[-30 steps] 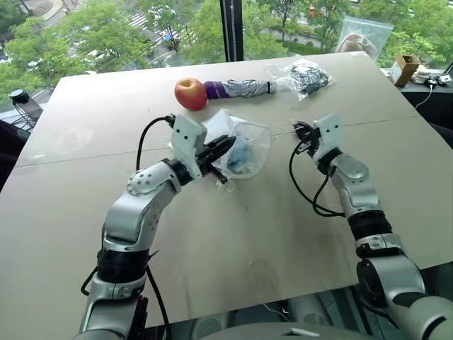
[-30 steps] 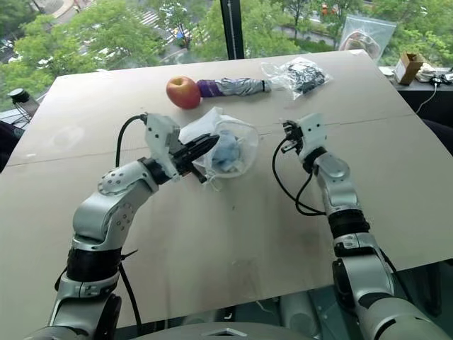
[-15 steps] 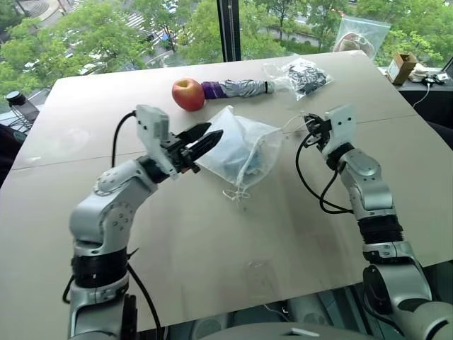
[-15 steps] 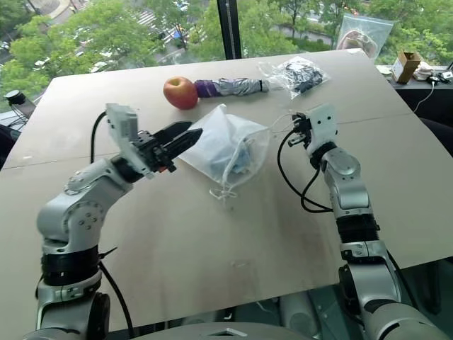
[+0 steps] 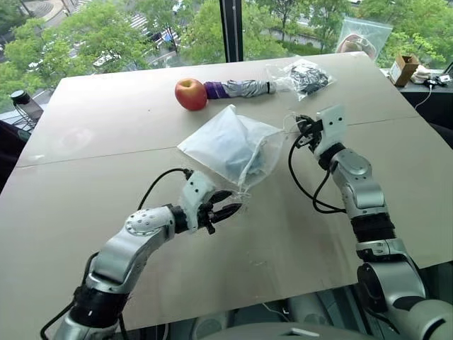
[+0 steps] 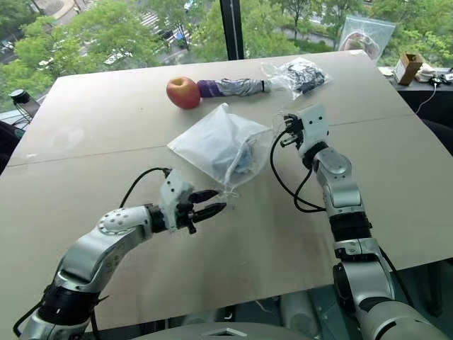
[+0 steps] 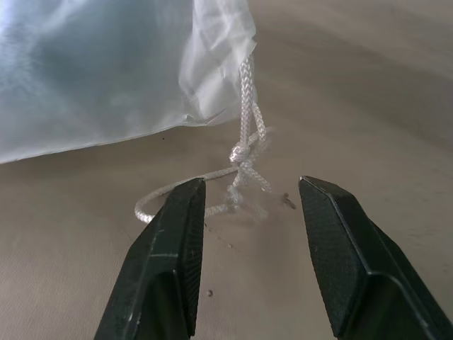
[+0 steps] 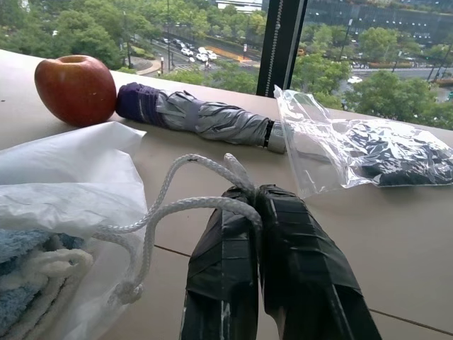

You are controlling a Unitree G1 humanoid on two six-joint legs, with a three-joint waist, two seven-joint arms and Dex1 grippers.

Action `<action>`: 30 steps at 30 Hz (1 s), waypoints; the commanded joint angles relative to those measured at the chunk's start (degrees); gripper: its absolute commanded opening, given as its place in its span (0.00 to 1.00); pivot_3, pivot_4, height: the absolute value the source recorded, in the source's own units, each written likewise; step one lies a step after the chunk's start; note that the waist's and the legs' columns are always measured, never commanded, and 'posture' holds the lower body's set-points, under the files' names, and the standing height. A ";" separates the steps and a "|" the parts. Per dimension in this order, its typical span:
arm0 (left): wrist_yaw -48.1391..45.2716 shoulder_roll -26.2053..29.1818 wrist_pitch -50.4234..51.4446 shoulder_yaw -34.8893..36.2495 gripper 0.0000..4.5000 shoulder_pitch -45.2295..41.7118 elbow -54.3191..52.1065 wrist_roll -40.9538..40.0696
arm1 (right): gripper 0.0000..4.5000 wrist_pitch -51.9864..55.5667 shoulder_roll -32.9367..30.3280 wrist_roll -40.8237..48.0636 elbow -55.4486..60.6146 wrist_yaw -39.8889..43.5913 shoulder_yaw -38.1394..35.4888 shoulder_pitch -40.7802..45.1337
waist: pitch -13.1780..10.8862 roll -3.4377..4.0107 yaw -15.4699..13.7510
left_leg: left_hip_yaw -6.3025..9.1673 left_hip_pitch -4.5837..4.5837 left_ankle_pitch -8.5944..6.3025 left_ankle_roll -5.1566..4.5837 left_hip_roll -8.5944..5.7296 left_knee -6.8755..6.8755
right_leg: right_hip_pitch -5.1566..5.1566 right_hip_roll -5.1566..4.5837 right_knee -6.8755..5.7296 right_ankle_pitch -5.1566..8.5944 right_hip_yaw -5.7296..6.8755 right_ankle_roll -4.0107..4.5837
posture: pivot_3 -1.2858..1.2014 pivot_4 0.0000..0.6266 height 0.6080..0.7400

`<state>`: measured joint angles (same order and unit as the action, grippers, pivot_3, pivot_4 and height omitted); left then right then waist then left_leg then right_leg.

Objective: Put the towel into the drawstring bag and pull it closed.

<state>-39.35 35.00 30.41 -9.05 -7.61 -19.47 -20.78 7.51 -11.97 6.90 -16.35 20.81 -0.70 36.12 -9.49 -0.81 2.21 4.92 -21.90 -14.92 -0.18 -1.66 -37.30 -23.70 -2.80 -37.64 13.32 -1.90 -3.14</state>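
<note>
- While the drawstring bag [image 5: 230, 145] is lying near the middle of the table [image 5: 85, 184], its long axis is running diagonally, with the flat sealed end pointing toward the robot's left and the gathered mouth pointing toward the right arm.
- Through the thin white fabric the towel [image 8: 21, 273] is showing as a pale blue mass, sitting inside the bag toward the mouth end.
- At the mouth, one white cord loop [image 8: 177, 202] is stretching across to the right gripper [image 5: 303, 129], whose fingers are pinching tight on it just beside the bag.
- From the near corner of the bag a second knotted cord [image 7: 244, 152] is trailing down onto the tabletop, its tail curling on the surface.
- Directly in front of that knot the left gripper [image 5: 225, 210] is hovering low over the table, its jaws standing partly apart with nothing between them; whether a fingertip is brushing the cord tail is hard to tell.
- Behind the bag, toward the window edge, an apple [image 5: 190, 93], a folded umbrella [image 5: 239, 89] and a clear plastic bag [image 5: 304, 76] are sitting in a row, well apart from the bag.
- Nearer the robot and out to its left, bare tabletop is stretching away to the edges.
</note>
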 commanded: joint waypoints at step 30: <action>27.07 -15.40 -22.24 24.74 0.01 3.78 7.86 10.72 | 0.00 -1.04 -2.16 -2.55 -8.71 -21.86 -10.82 5.05 | 0.01 -0.01 -0.21 | -0.02 -0.02 -0.01 -0.01 -0.03 -0.01 | -0.02 -0.13 -0.02 -0.01 0.02 -0.01 | 0.52 0.24 1.00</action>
<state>-18.40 19.59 10.76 11.22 -3.18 -11.10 -13.13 8.16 -13.05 4.68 -25.14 2.27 -8.39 39.56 -9.48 -0.83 2.00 4.90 -21.91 -14.92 -0.19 -1.68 -37.31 -23.71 -2.92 -37.66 13.30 -1.88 -3.15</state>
